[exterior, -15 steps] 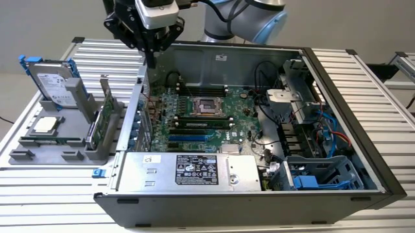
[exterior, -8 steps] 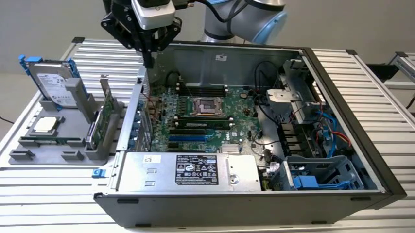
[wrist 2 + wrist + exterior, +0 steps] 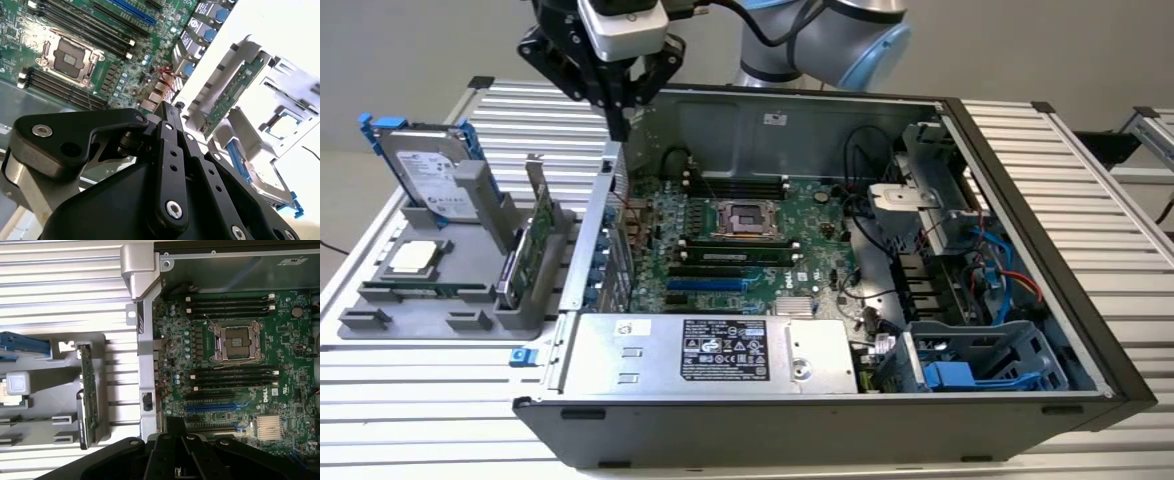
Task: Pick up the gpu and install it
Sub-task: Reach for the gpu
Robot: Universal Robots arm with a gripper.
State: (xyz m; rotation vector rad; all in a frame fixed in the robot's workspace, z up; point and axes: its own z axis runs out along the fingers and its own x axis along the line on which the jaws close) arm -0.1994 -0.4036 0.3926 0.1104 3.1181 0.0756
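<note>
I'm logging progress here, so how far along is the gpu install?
Nothing looks done yet. The gpu stands on edge in the grey holder beside the computer case. The gripper hangs shut and empty above the case's wall. Left: pickup and seating; the blue slot inside is bare.

Motherboard [image 3: 747,250] bare and reachable, case wall [image 3: 594,240] standing between it and gpu [image 3: 540,238]

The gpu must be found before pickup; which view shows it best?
The first wrist view: the gpu stands edge-on in the gray holder, full length visible. The exterior and second wrist views show it partly behind holder walls.
</note>
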